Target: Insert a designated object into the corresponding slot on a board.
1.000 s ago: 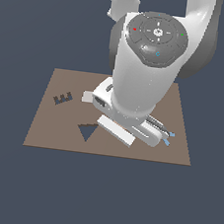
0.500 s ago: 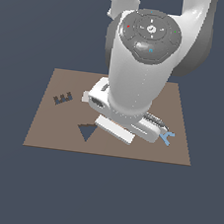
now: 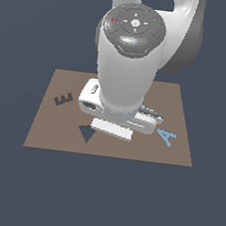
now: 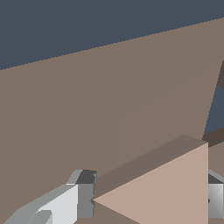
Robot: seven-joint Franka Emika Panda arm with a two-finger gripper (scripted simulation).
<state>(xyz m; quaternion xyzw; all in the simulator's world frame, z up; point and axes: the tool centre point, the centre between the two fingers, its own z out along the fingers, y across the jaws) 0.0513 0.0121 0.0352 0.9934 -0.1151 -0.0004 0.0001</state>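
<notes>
Right now I am looking at a smooth, matte brown board, a flat square panel with no grain or sheen, lying on a plain dark blue-grey ground. Two dark cut-outs are showing in it toward the exterior view's left: a downward-pointing triangular slot near the front edge, and an E-shaped cut-out further back. No writing or brand marks are readable anywhere; the only letter-like shapes are that E and a flat blue A-shaped piece lying on the board toward the exterior view's right. The glossy white-and-grey arm is filling the middle of the exterior view and hiding whatever sits beneath it, with a pale grey rectangular block poking out under it, just beside the slot. In the wrist view I am seeing the gripper holding the tan triangle, a flat, sharp-edged peach piece with a slightly darker side face; one grey finger pad is sitting at its pointed tip and the other is at its opposite straight edge, so the jaws are closed on it. The triangle is hanging over the board's bare brown surface; I cannot tell whether it is touching the board.
</notes>
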